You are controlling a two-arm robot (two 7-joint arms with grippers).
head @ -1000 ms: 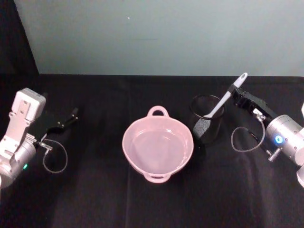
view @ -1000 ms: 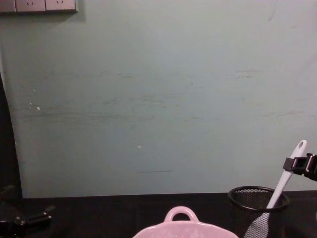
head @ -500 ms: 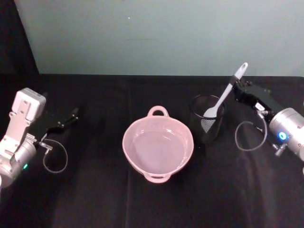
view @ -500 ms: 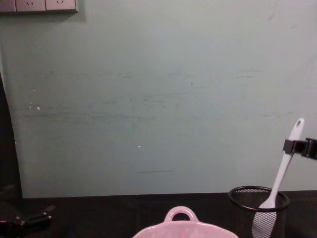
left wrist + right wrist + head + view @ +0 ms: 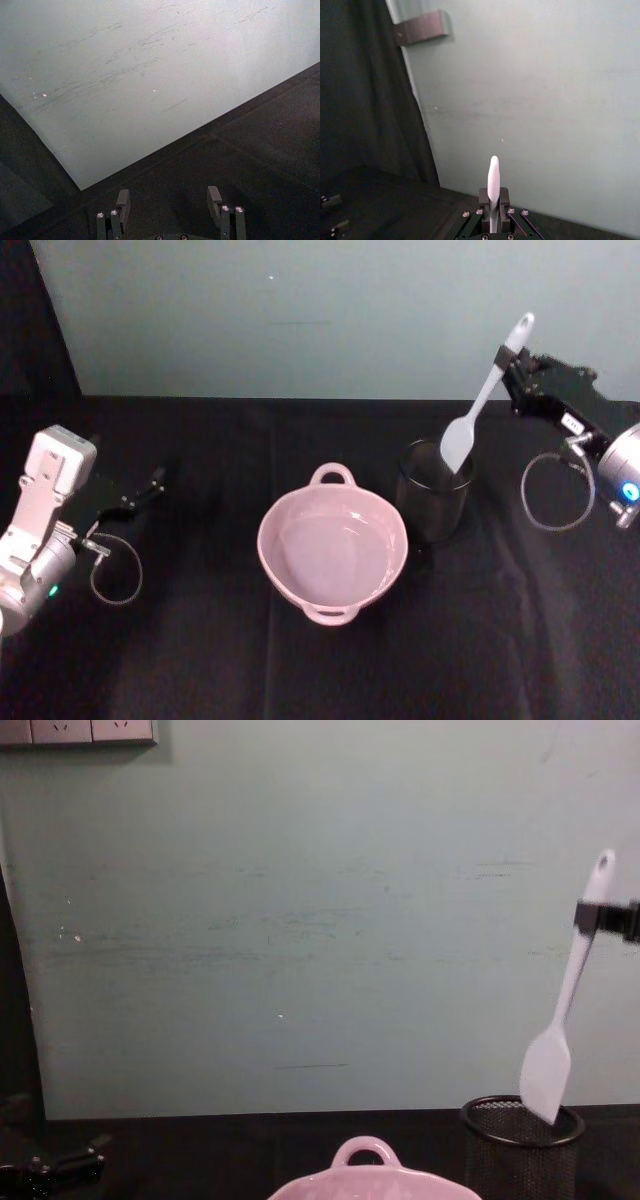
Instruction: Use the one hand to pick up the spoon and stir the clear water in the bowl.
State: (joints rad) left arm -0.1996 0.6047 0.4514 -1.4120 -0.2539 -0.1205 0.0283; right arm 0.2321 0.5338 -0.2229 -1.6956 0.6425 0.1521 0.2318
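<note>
Chest view: right gripper pinches spoon near handle end.

Nothing legible turned up anywhere: no word, brand, number or sign. The right hand bore a small white label (a pale tag on its black body), but any print on it was too small to read.

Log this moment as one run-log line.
right hand: shut on spoon | spoon: tilted, blade tip at cup rim | bowl: untouched, beside cup | left hand: open, parked at left
</note>
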